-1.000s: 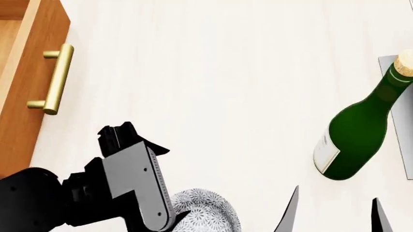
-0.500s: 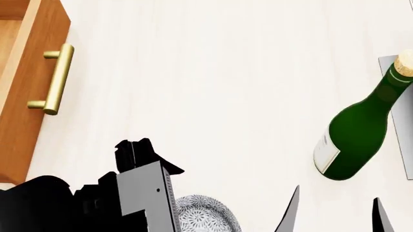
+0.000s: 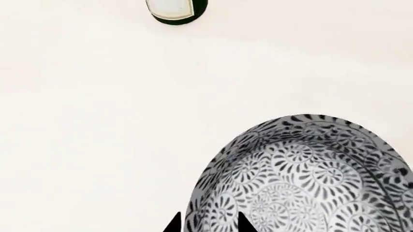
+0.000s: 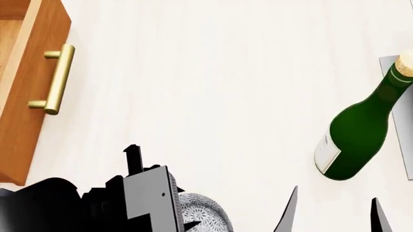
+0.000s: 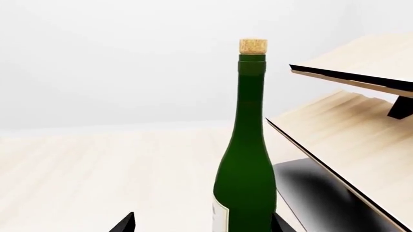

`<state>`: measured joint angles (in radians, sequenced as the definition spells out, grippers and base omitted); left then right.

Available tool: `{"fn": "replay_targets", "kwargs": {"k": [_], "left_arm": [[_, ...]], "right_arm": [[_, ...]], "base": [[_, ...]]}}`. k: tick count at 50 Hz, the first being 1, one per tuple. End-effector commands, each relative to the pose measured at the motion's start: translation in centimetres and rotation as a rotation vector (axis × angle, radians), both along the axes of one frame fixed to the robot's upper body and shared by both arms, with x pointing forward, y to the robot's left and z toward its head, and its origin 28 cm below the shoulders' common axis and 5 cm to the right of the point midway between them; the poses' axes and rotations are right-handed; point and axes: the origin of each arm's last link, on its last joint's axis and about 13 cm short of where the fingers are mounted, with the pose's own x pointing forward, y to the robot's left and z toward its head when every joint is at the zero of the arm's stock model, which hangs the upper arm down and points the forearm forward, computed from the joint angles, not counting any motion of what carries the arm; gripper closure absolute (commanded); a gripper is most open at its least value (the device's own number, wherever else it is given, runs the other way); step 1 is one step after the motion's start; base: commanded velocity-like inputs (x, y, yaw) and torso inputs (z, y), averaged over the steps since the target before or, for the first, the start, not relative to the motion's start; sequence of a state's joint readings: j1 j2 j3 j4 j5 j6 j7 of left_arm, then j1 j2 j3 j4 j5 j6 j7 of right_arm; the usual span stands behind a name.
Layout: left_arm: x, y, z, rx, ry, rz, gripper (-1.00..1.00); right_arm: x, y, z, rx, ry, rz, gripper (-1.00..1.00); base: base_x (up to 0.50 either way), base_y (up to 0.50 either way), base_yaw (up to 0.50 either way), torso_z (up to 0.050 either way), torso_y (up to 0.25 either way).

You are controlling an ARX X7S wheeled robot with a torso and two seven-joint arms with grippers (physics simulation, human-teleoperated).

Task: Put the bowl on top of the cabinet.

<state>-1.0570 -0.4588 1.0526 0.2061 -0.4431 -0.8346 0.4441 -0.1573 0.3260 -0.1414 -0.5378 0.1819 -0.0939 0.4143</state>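
The speckled bowl (image 3: 303, 179) sits on the pale tabletop, and only its far edge (image 4: 205, 212) shows at the bottom of the head view, beside my left arm. My left gripper (image 3: 208, 225) has its fingertips close together astride the bowl's near rim, one outside the wall and one inside, shut on it. The orange-brown cabinet (image 4: 26, 111) is at the far left, showing a drawer front with a brass handle (image 4: 51, 79); its top is out of view. My right gripper (image 4: 332, 220) (image 5: 203, 225) hangs open and holds nothing.
A green corked bottle (image 4: 355, 140) (image 5: 245, 159) stands upright just beyond the right gripper. Behind it is a pale plywood rack (image 5: 348, 145) on a dark grey base (image 4: 397, 106). Bare pale tabletop (image 4: 206, 87) lies between the cabinet and the bottle.
My left arm has drawn back toward the bottom of the head view, and the bowl has shifted slightly the same way. The right gripper and bottle have not moved.
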Motion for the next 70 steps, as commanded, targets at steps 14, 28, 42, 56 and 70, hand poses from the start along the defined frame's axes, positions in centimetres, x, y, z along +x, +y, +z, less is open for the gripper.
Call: {"fn": "replay_targets", "kwargs": {"k": [14,28,42,56,70], "left_arm": [[0.2,0.9,-0.1,0.061,-0.061,0.044,1.00],[-1.0,1.9,6.4,-0.085,-0.144,0.063,1.00],[-1.6,3.1,12.0,-0.153,-0.241,0.129,1.00],[-2.2,4.2,17.3,-0.283,-0.325,0.226,1.00],[-0.2,6.5,23.2,-0.581,-0.502,0.516,1.00]], "right_arm": [[-0.1,0.0,0.0,-0.003,-0.001,0.003,-1.00],[-0.1,0.1,-0.1,-0.007,-0.003,0.004,-1.00],[-0.1,-0.1,0.1,0.000,-0.005,0.001,-1.00],[-0.1,-0.1,0.2,0.004,-0.009,-0.001,-1.00],[-0.1,-0.1,0.2,0.002,-0.008,-0.001,-1.00]], "base": [[0.00,0.00,0.00,0.000,-0.002],[0.00,0.00,0.00,0.000,0.000],[0.00,0.00,0.00,0.000,0.000],[0.00,0.00,0.00,0.000,0.000],[0.00,0.00,0.00,0.000,0.000]]}}
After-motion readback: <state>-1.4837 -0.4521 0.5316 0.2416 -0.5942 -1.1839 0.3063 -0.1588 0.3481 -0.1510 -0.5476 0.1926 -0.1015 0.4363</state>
